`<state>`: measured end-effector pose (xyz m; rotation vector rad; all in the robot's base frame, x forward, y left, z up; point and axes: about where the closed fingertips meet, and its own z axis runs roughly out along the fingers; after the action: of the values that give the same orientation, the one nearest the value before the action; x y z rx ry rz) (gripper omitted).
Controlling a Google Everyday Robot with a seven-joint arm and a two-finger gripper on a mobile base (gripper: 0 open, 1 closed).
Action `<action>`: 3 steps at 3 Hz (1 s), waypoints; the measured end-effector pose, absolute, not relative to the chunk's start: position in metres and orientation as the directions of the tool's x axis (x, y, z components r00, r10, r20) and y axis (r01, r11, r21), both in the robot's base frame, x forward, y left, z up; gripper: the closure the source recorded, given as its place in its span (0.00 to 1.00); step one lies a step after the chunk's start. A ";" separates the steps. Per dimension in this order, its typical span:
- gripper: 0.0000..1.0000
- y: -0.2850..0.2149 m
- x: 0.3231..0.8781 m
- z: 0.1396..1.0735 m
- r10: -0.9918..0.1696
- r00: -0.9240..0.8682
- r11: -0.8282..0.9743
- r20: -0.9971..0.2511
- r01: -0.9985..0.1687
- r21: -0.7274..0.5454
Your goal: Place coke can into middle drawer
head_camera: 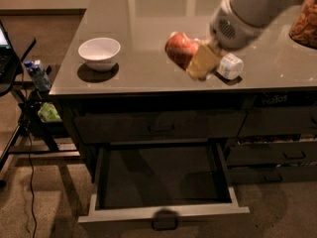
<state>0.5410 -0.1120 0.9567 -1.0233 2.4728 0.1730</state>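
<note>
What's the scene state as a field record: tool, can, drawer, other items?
drawer: wide dark-grey middle drawer, pulled open
tool: tool over the grey countertop, shut on the red-orange coke can
can status: not yet in the drawer
bowl: round white bowl, on the countertop, left of the can
bottle: white-labelled plastic bottle, right of the tool, partly hidden

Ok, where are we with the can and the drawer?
Done: the middle drawer is pulled open below the counter. In hand: the gripper holds the coke can above the countertop, beside the bottle. Left: carry the can out past the counter's front edge, lower it into the drawer and release it.
</note>
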 end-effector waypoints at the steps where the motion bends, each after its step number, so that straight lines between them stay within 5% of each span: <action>1: 1.00 -0.123 0.517 0.929 -0.648 -0.650 0.722 -0.397 -0.690 -0.048; 3: 1.00 -0.114 0.503 0.899 -0.637 -0.676 0.727 -0.369 -0.687 0.004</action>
<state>0.5030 -0.1140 0.8992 -1.0283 2.5877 0.2027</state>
